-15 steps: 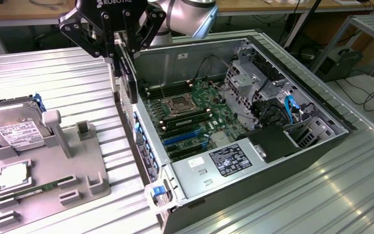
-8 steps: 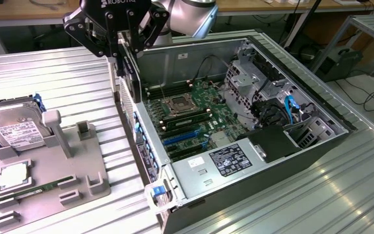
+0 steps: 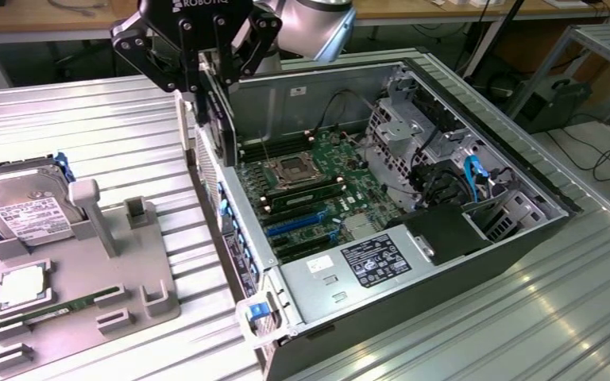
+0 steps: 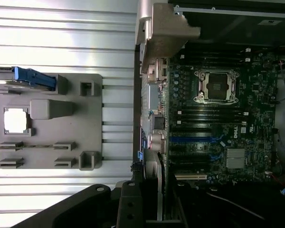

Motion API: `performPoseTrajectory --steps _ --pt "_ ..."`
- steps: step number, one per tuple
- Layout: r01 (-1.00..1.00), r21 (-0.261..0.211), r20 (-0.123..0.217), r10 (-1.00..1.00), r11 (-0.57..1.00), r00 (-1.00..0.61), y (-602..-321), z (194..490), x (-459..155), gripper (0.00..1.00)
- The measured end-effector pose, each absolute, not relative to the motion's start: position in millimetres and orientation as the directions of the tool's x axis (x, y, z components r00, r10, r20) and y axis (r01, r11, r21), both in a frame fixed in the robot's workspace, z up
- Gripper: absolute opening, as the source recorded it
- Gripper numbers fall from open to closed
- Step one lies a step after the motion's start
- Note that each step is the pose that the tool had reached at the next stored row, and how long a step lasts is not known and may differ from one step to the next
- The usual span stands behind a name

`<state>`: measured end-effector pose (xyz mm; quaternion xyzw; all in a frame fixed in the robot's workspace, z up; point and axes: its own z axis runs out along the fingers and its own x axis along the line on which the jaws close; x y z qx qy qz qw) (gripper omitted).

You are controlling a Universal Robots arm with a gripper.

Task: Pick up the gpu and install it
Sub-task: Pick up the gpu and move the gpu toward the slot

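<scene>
Gpu (image 3: 216,119) hangs upright, edge-on, clamped between closed pincer (image 3: 220,75) fingers. Sits above rear wall of open computer case (image 3: 390,305), at exterior view's left of motherboard (image 3: 316,178). Not yet over blue slots (image 3: 289,226).

Risks, as judgement:
- bracket end snags case wall on descent
- card edge meets board off slot line, scrapes components or jams
- grip high on thin card lets it tilt if bumped
- CPU socket (image 3: 287,168) near path, so drift means stray contact
</scene>
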<state>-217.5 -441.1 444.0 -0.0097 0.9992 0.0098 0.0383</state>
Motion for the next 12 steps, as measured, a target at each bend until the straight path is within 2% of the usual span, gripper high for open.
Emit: performPoseTrajectory --steps 12 --pt "-0.02 0.019 -0.078 -0.019 1.0 -0.997 -441.1 444.1 -208.0 0.28"
